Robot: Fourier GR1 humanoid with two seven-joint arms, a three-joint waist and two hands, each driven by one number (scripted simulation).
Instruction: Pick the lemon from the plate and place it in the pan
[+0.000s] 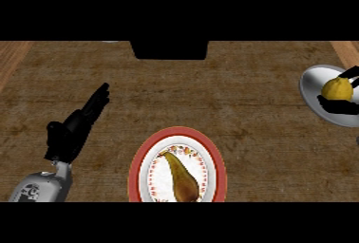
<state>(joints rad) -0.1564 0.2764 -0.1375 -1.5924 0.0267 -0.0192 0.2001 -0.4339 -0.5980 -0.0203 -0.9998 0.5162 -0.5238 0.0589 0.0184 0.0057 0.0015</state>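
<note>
Lemon (336, 88) clamped between the curled fingers and thumb of my right hand (341, 105), which shows at the far right edge. Directly beneath that hand lies the grey pan (313, 86), its rim partly cut off by the edge. My left hand (73, 128) rests at the left with fingers straight and together, holding nothing. Just right of it and nearer me sits a red-rimmed plate (142, 161) bearing a brown pear-like fruit (182, 178).
</note>
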